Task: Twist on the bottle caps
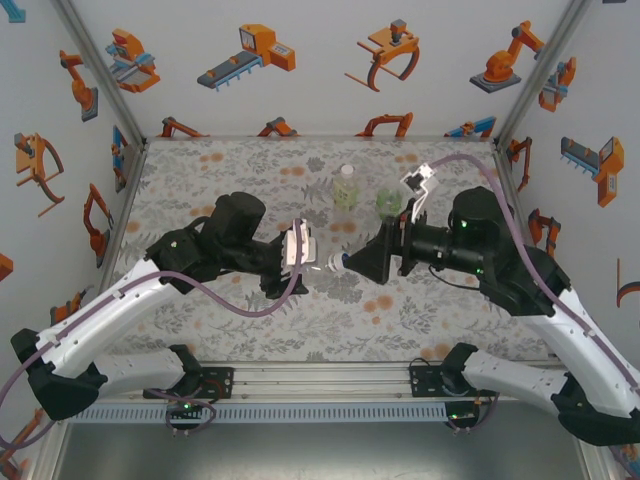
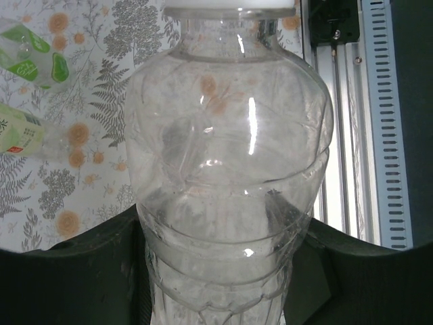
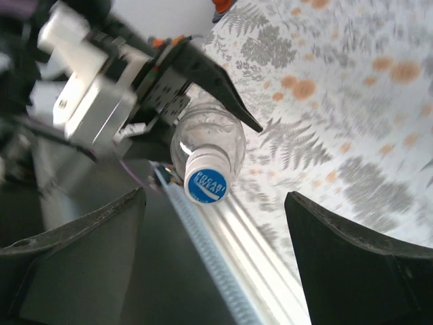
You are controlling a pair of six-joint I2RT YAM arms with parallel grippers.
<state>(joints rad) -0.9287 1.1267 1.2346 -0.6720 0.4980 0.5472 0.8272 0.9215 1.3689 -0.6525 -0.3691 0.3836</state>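
Observation:
My left gripper (image 1: 303, 250) is shut on a clear unlabelled bottle (image 2: 226, 169), held lying sideways above the mat with its neck toward the right arm. A white cap with a blue printed top (image 3: 206, 184) sits on that bottle's neck. My right gripper (image 3: 215, 203) is open, its fingers (image 3: 338, 250) spread well apart on either side of the cap and not touching it. In the top view the right gripper (image 1: 356, 261) faces the cap (image 1: 340, 262) end on. Two more bottles stand at the back: a taller one with a pale label (image 1: 346, 186) and a squat green-tinted one (image 1: 388, 203).
The floral mat (image 1: 200, 180) covers the table between the printed side walls. An aluminium rail (image 1: 320, 382) runs along the near edge by the arm bases. The standing bottles also appear in the left wrist view, green one (image 2: 34, 57) and labelled one (image 2: 20, 132).

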